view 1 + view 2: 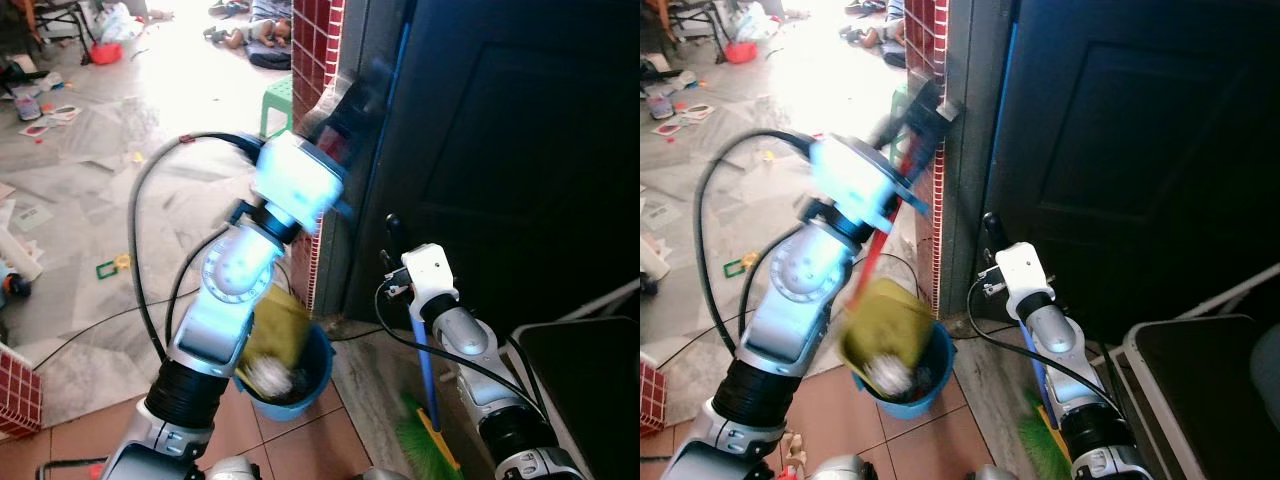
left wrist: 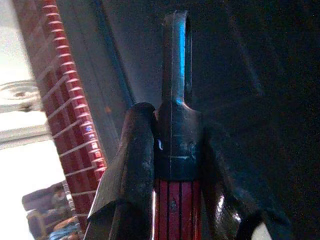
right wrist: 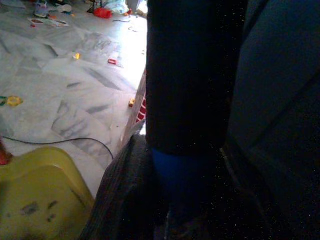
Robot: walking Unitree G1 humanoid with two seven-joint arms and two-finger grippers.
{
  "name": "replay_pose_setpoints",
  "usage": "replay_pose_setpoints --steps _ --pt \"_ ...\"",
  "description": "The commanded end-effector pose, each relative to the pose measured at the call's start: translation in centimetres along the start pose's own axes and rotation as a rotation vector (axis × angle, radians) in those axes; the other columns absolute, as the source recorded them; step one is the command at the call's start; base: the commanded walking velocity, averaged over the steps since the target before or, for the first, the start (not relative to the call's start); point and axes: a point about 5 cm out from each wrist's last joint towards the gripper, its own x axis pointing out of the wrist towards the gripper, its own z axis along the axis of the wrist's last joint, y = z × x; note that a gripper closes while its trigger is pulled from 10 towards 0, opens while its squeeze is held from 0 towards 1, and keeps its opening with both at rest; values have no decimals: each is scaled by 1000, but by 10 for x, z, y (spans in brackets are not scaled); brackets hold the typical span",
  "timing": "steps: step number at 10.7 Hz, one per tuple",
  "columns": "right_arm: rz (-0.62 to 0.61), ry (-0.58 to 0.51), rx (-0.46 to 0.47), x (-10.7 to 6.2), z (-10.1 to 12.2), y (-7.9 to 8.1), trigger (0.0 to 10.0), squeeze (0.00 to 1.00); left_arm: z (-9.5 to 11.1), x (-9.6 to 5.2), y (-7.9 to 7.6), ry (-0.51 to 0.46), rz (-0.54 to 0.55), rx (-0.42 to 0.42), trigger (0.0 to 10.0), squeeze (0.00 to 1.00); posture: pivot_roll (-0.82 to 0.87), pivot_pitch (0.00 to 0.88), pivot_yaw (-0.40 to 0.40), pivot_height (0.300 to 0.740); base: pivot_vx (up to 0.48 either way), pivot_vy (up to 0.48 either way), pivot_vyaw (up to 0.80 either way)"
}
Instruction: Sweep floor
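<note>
Lived-in home, toy-strewn marble floor (image 1: 90,150), red-tiled pillar (image 1: 310,40), dark door (image 1: 520,150)

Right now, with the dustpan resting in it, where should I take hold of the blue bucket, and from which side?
Probably the rim, from above, on the side toward your right. That part of the bucket is bare, while the yellow dustpan leans over its left part and the brick pillar stands close behind it. No carrying handle can be seen.
</note>
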Motion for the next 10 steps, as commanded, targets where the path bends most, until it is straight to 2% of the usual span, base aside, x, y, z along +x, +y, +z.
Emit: replay_pose_setpoints --steps 1,2,3,4,6,7,8,9,10 --pt "-2 -29 -19 4 7 -3 10000 0 10 6 2 -58 -12 69 10000 0 -10 0 -34 740 0 0 0" --pt "-6 -30 -22 5 7 -3 10000 0 7 6 9 -25 37 -29 10000 0 -10 0 -34 740 0 0 0" --pt "-10 -34 -28 5 7 -4 10000 0 10 6 12 -51 8 103 10000 0 -9 0 -36 740 0 0 0" --pt "-7 -34 -30 5 7 -4 10000 0 9 5 18 -41 49 85 10000 0 -9 0 -37 740 0 0 0" --pt "-6 -40 -29 6 9 -4 10000 0 22 6 68 -63 289 164 10000 0 -8 0 -40 740 0 0 0" --pt "0 -40 -28 7 8 -3 10000 0 36 4 101 -90 442 185 10000 0 3 0 -49 740 0 0 0" --pt "9 -38 -26 8 8 -1 10000 0 45 -2 124 -103 508 264 10000 0 10 0 -51 740 0 0 0" --pt "12 -36 -27 9 8 1 10000 0 45 -11 137 -83 545 306 10000 0 14 0 -51 740 0 0 0" --pt "17 -33 -27 10 8 3 10000 0 29 -30 141 23 541 384 10000 0 22 0 -50 740 0 0 0"
